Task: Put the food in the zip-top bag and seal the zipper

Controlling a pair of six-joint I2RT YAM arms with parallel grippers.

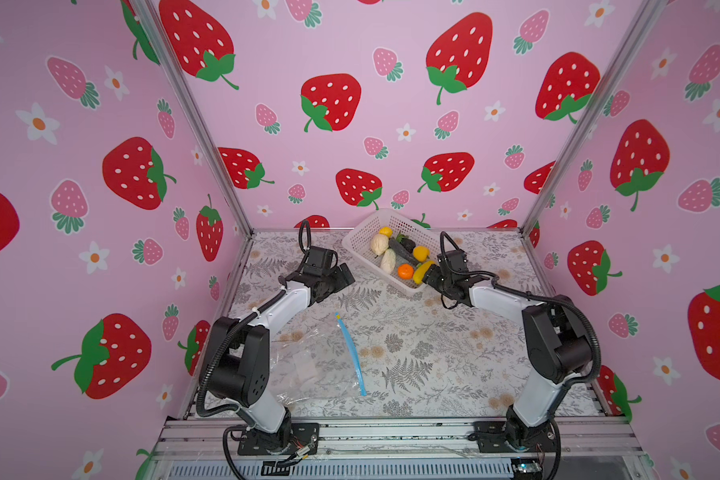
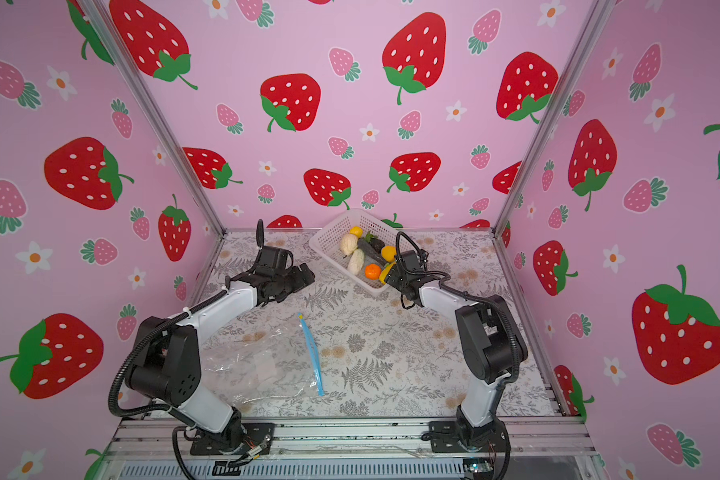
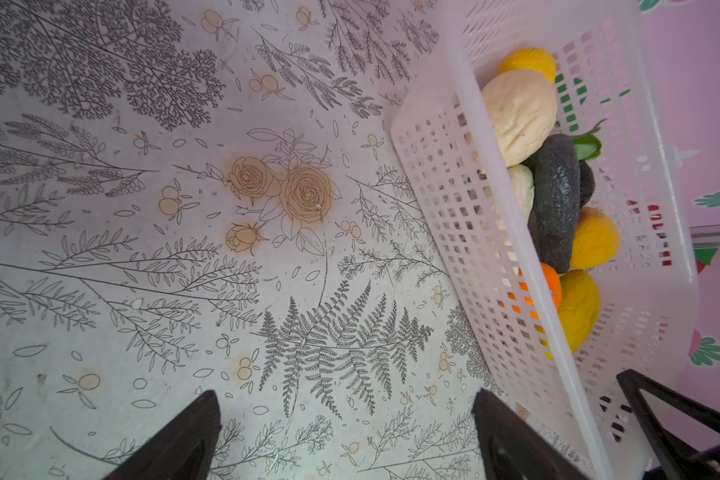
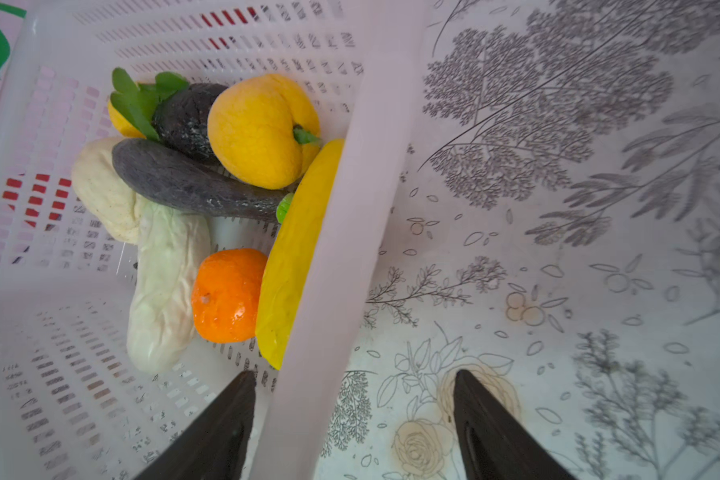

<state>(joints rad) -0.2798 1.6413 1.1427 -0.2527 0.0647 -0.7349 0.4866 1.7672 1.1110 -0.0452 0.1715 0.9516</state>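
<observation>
Zip-top bag [image 1: 316, 365] flat; right gripper [image 4: 352, 374] straddles basket rim [image 4: 362, 208].

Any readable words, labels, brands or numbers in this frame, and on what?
None readable anywhere.
Pale patch on the zip-top bag: too blurred to tell whether it carries print.
Basket, walls and tablecloth: patterns only, no text.
</observation>
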